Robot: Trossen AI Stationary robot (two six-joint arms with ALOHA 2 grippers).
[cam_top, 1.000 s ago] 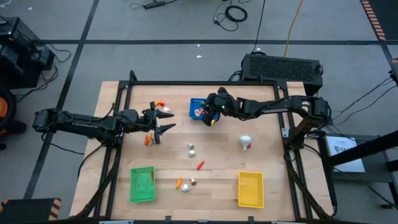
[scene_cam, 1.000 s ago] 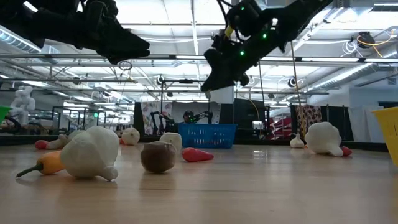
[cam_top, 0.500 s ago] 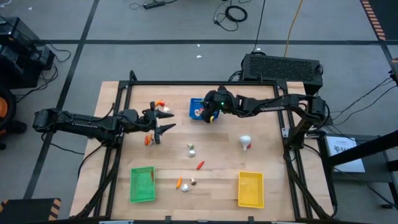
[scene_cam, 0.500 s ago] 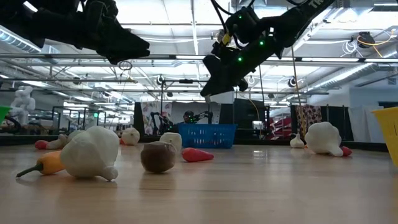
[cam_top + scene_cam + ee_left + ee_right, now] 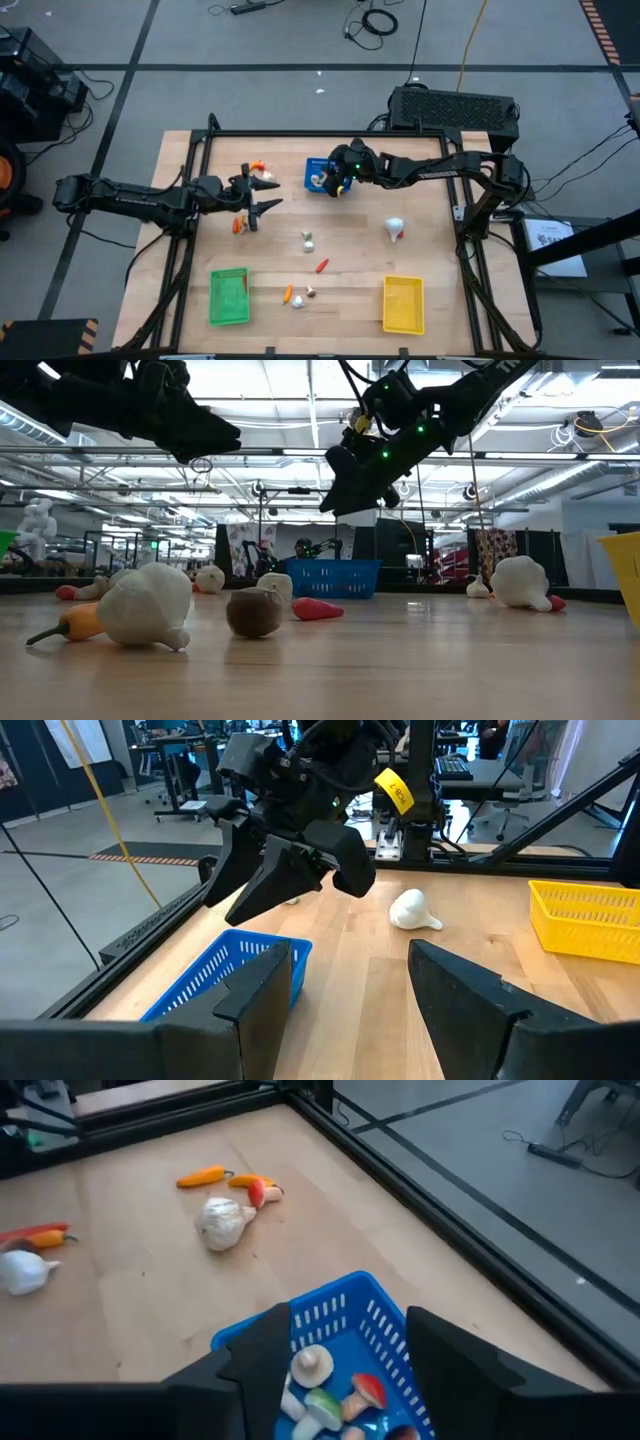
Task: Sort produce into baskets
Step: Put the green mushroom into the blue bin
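Note:
The blue basket (image 5: 318, 172) stands at the table's far middle and holds several small white, red and green pieces (image 5: 330, 1390). My right gripper (image 5: 327, 180) hangs open just above it, its fingers (image 5: 255, 1355) over the basket's walls, nothing between them. My left gripper (image 5: 262, 192) stands open and holds nothing above the table's left part, pointing at the blue basket (image 5: 225, 982). The green basket (image 5: 228, 297) and yellow basket (image 5: 403, 304) stand at the near edge. Loose produce lies on the table: a white garlic bulb (image 5: 396, 229), a red pepper (image 5: 321, 265), and an orange piece (image 5: 238, 224).
More pieces lie near the far left (image 5: 258, 167), at the middle (image 5: 308, 240) and near the front (image 5: 298, 298). In the low view a garlic bulb (image 5: 148, 605), a brown round piece (image 5: 254, 612) and a red pepper (image 5: 318, 609) lie close. A black frame (image 5: 212, 135) borders the table.
My right gripper has gone a little toward the table's left, farther over the blue basket, and has opened there.

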